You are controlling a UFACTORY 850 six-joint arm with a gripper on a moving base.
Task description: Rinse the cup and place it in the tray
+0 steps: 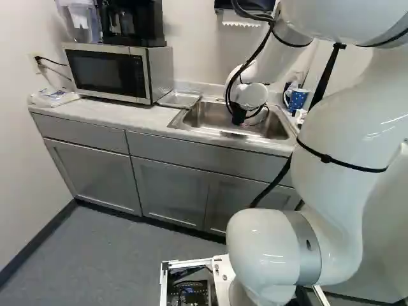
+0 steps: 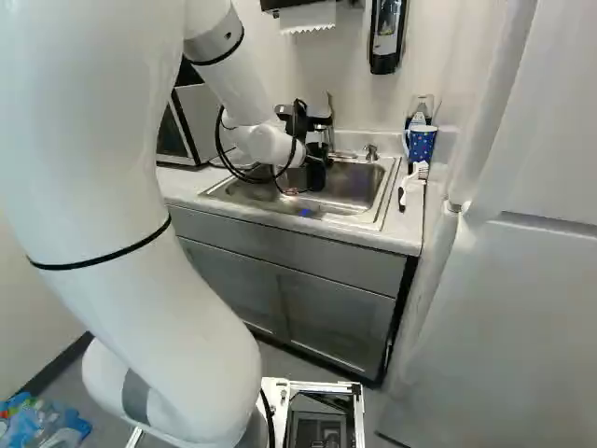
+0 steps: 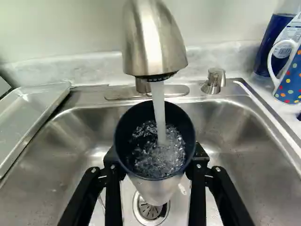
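Right ahead of you, your white arm (image 2: pixel 140 215) rises past both base views and reaches over the gray cabinets (image 1: pixel 169 185) to the sink (image 3: pixel 249 141). In the right base view, a bag of colorful packaging (image 2: pixel 42 425) lies on the floor near the arm's foot, at the left.

Your gripper (image 2: pixel 317 173) is closed on the cup (image 3: pixel 155 188), one finger on each side, holding it over the basin with its mouth under the faucet (image 3: pixel 153 42). Water runs from the spout straight into the cup, and you can see it churning and bubbling inside the dark interior. Below the cup, you have the round drain (image 3: pixel 150 210).

Beside the sink, toward the microwave (image 1: pixel 105 71), you find the metal tray (image 3: pixel 35 106), apart from the cup. On the sink's other side stand a spotted blue mug (image 3: pixel 289 77) and a blue bottle (image 3: pixel 273 42), with a white brush (image 2: pixel 415 177) lying nearer you on the counter. Farther back, a black coffee maker (image 1: pixel 131 22) sits on the microwave, and paper towel (image 2: pixel 308 16) hangs from a dispenser on the wall above the sink.
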